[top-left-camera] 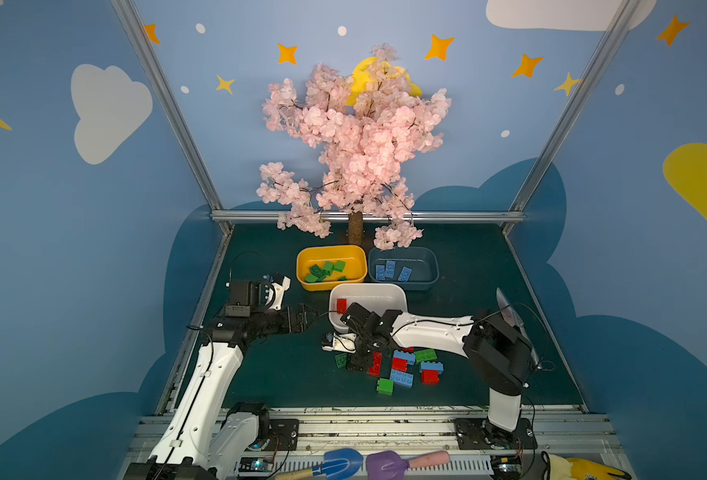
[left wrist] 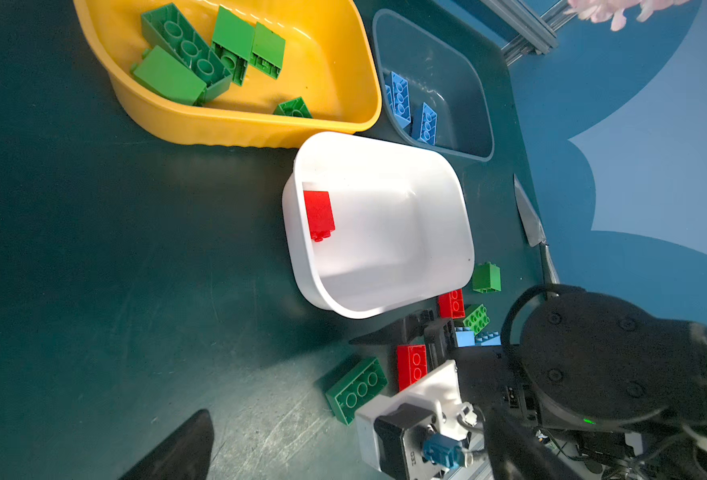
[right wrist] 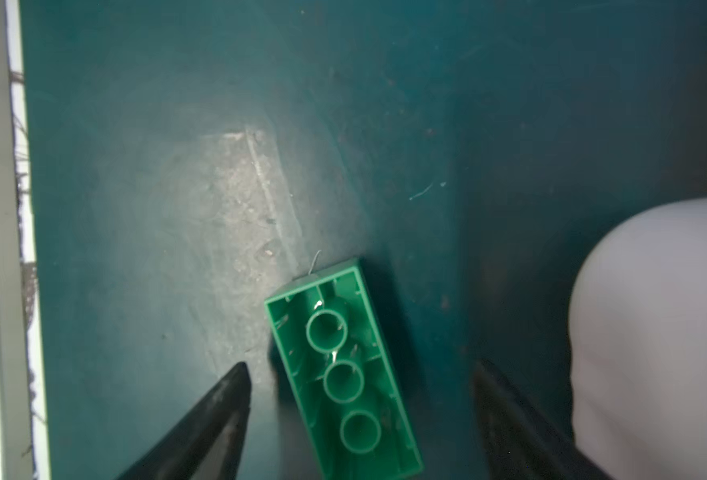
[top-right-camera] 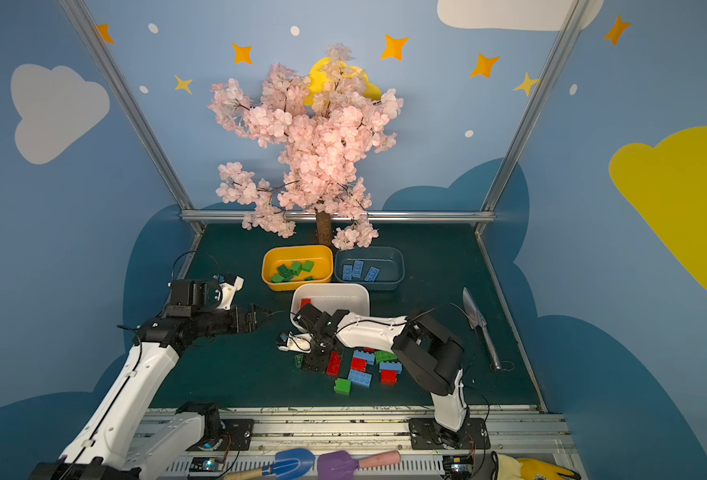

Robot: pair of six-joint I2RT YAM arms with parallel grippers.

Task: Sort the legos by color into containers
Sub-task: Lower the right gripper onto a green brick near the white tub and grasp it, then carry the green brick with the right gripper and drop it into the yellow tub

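**A:** so what's the room like?

**B:** little booth. Blue walls [top-left-camera: 52, 249] with painted clouds and stars, and a pink blossom tree [top-left-camera: 356, 141] at the far middle. The floor's a dark teal mat [top-left-camera: 468, 266], pretty scuffed, with a pale worn patch in the right wrist view.

**A:** and the sorting?

**B:** 3 tubs at the far middle. The yellow tub [top-left-camera: 331, 250] has green bricks [top-left-camera: 322, 270]. The blue tub [top-left-camera: 403, 252] on its right has 3 blue bricks [top-left-camera: 391, 270]. The white tub [top-left-camera: 368, 287], just nearer, has 1 red brick [top-left-camera: 341, 305]. A loose pile [top-left-camera: 405, 368] of mixed colors sits on the near side of the white tub.

The right gripper [right wrist: 360, 365] is open, with 1 jaw on each side of an upside-down green brick [left wrist: 356, 388] on the mat, not touching it. The left gripper [top-left-camera: 312, 313] is open too, empty, left of the white tub.
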